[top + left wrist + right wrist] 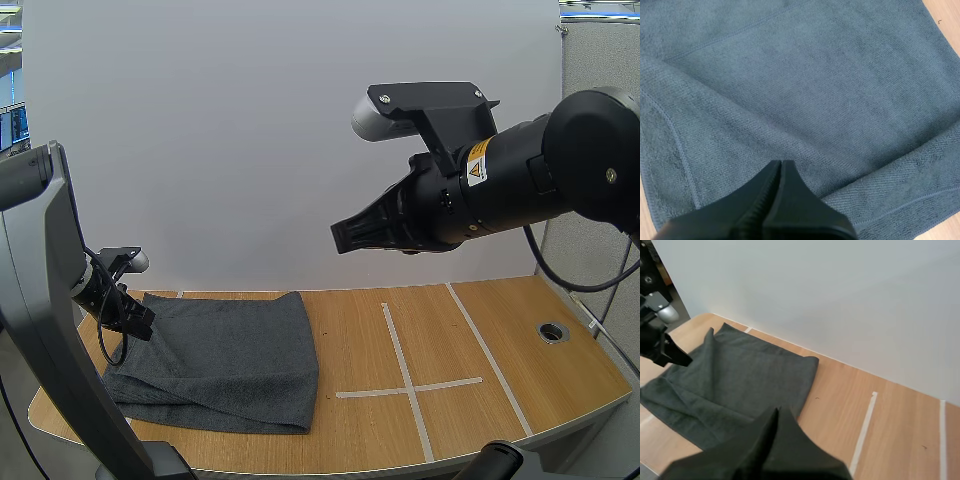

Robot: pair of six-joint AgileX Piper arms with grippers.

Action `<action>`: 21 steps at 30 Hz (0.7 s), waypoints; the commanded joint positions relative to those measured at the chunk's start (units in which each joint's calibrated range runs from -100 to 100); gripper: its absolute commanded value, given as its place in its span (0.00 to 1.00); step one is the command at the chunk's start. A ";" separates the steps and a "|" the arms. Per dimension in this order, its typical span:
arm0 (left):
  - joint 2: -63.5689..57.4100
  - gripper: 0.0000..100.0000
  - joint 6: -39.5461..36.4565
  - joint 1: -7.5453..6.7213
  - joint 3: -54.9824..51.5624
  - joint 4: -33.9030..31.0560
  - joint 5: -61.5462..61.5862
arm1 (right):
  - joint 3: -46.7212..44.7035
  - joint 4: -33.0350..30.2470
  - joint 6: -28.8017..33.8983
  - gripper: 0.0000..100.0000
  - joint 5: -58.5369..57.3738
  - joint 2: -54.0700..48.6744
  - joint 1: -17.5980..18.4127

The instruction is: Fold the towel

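Dark grey towel [225, 355], folded, flat on the left part of the worktop [520, 350]; both end effectors closed and empty.

The towel's far edge runs along the worktop's back edge. Its outline is near square, so no long axis can be fixed. A lower layer shows along the near edge. The left end effector [135, 322] is at about the middle of the towel's left edge, fingers together, gripping nothing; the far left corner stands up slightly. The right end effector [340, 238] is high above the worktop, fingers pressed together. The towel's left edge is partly hidden by the left arm.
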State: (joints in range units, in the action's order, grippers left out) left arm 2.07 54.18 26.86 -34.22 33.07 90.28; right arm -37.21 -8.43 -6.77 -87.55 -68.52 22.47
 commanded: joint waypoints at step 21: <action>-0.16 0.00 0.39 -0.13 0.35 -8.30 0.91 | -0.53 -1.18 -2.13 0.00 46.19 49.55 -0.16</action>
State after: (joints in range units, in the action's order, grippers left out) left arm 2.07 54.29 26.86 -34.22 30.86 90.44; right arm -37.77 -11.29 -10.93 -65.60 -37.31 22.47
